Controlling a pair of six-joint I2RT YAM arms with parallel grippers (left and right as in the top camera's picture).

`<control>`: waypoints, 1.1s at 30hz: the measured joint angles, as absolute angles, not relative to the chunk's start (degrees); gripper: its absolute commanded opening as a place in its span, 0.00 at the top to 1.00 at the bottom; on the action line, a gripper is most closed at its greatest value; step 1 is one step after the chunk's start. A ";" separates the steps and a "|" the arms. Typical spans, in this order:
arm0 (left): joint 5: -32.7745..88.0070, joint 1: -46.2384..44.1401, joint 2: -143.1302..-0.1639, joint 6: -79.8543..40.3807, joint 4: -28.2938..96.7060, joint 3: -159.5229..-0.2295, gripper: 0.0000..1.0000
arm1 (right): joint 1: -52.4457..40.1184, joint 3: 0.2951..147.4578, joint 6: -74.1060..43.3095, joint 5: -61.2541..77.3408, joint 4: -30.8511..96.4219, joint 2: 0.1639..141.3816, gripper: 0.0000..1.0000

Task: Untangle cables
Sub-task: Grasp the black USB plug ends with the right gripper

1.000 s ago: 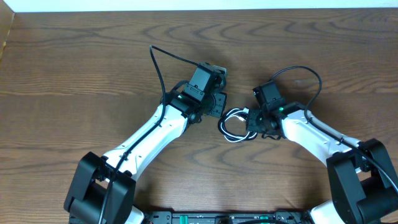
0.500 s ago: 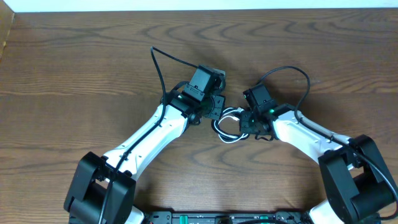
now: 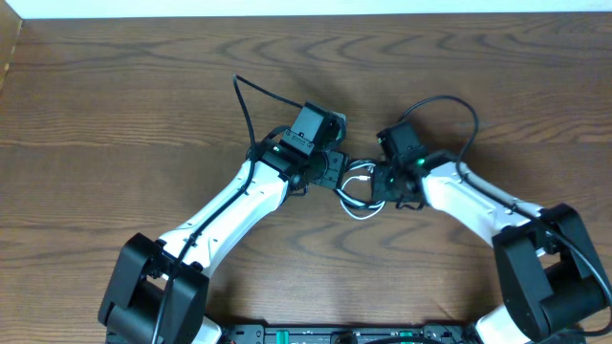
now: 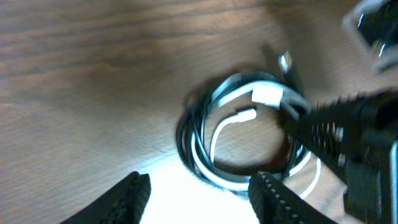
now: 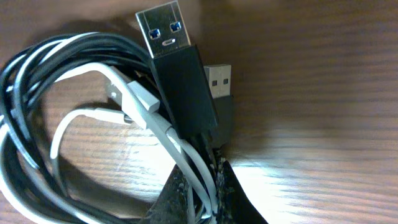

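The cables [image 3: 356,191] form a small coil of black and white cords on the table between the two grippers. In the right wrist view the coil [image 5: 74,112] shows two black USB plugs and a white connector. My right gripper [image 5: 202,193] is shut on the cables, with white and black strands pinched between its fingers; overhead it sits at the coil's right side [image 3: 384,183]. My left gripper [image 4: 199,196] is open and empty, just short of the coil [image 4: 236,143]; overhead it sits at the coil's left [image 3: 335,167].
Thick black wires fixed to the arms loop above the left wrist [image 3: 251,110] and the right wrist [image 3: 459,110]. The brown wooden table [image 3: 115,124] spreads all around. A white strip [image 3: 287,8] runs along the far edge.
My right gripper has closed on the coil. The left arm has barely moved.
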State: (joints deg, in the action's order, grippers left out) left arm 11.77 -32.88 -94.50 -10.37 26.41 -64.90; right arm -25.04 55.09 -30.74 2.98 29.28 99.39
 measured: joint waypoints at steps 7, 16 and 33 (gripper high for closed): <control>16.78 -32.91 -94.50 -10.44 25.80 -64.84 0.29 | -20.40 62.08 -28.05 3.53 34.65 93.45 0.99; 23.73 -32.91 -94.50 -10.48 21.52 -64.73 0.22 | -18.96 63.05 -26.35 5.28 36.45 86.76 0.99; 28.23 -32.91 -94.50 -12.23 17.32 -64.73 0.21 | -18.98 63.05 -26.02 6.55 37.28 86.61 0.99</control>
